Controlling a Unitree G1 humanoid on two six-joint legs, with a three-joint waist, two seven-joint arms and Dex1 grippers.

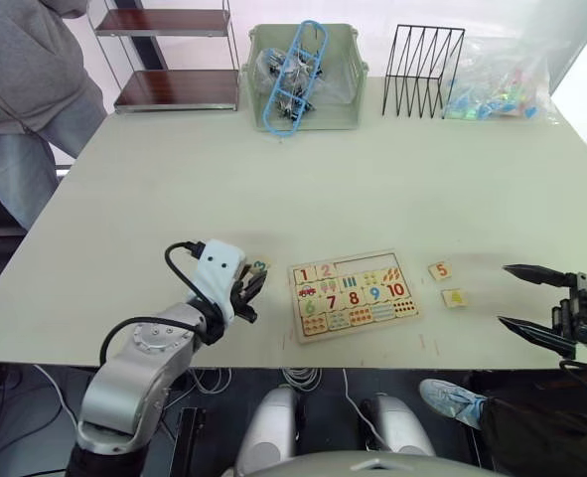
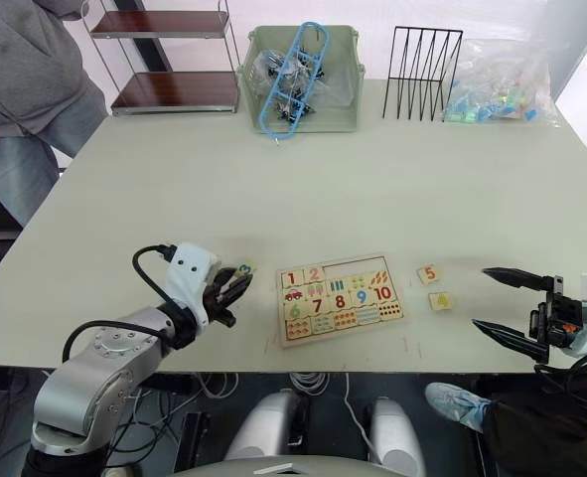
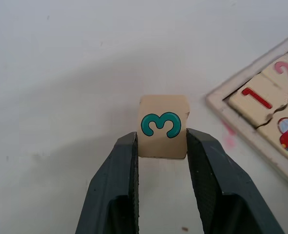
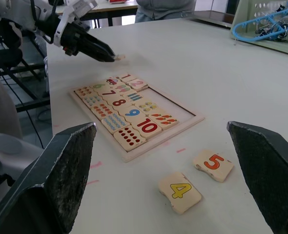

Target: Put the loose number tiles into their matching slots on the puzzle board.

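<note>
Left wrist view shows me the 3 tile (image 3: pixel 162 132) pinched low between my left gripper's (image 3: pixel 162 155) fingers, just beside the puzzle board (image 1: pixel 354 294). I worry it could twist out of so shallow a grip. My right gripper (image 2: pixel 498 303) hangs spread wide near the 4 tile (image 2: pixel 439 300) and 5 tile (image 2: pixel 428 273).

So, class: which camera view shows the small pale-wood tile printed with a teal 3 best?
The left wrist view: the small pale-wood tile printed with a teal 3 sits close up, its digit readable, pinched between the left gripper's black fingers. Both eye views show it as a speck at that gripper's tip; the right wrist view shows a pale blur.
</note>
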